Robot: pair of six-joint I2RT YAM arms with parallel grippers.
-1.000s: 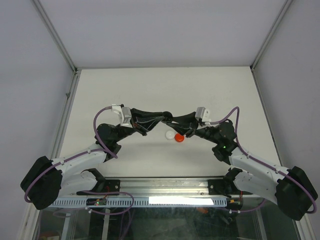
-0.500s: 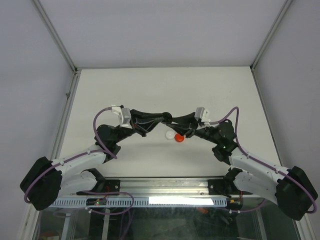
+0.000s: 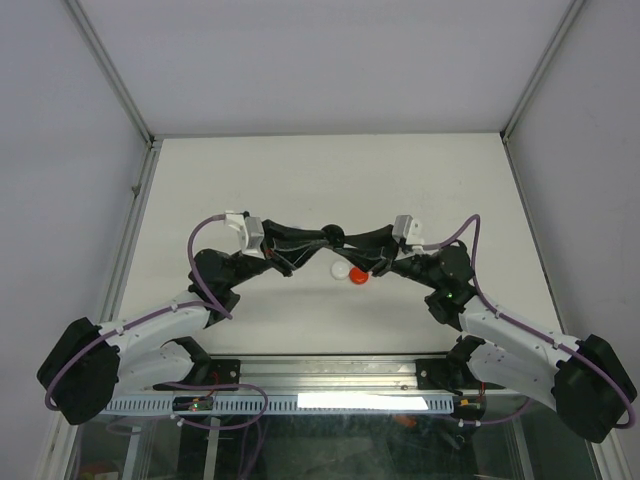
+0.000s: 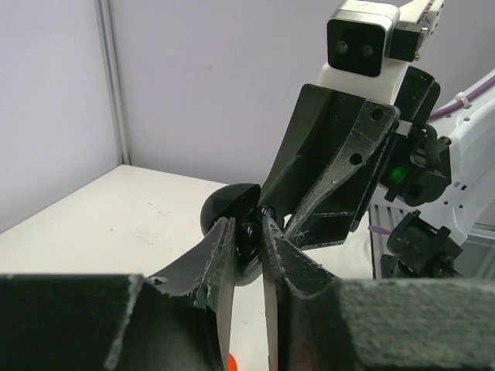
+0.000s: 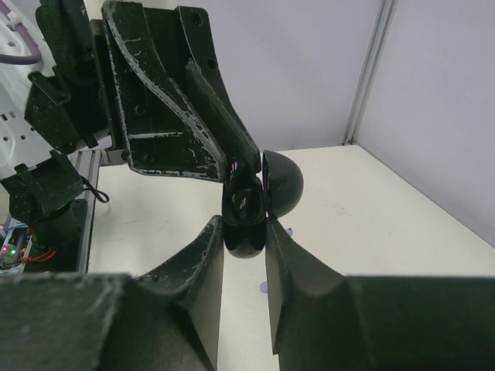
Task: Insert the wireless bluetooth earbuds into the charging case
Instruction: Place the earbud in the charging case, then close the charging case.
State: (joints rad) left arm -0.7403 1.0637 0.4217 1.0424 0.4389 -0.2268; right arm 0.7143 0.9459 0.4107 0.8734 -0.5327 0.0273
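now left tool (image 4: 246, 226) pinches one black earbud (image 4: 250, 236), right tool (image 5: 244, 228) clamps one open black case (image 5: 247, 239).

From above, the left gripper (image 3: 322, 238) and right gripper (image 3: 346, 241) meet tip to tip. What sits between them is too small and dark to tell, and the right gripper covers the 1 o'clock edge of the red disc (image 3: 358, 280). In the left wrist view the left fingers (image 4: 220, 263) hide most of the black bit (image 4: 250, 232) they pinch and the lower half of the case (image 4: 230, 202); a red patch (image 4: 230, 362) is cut off at 6 o'clock.
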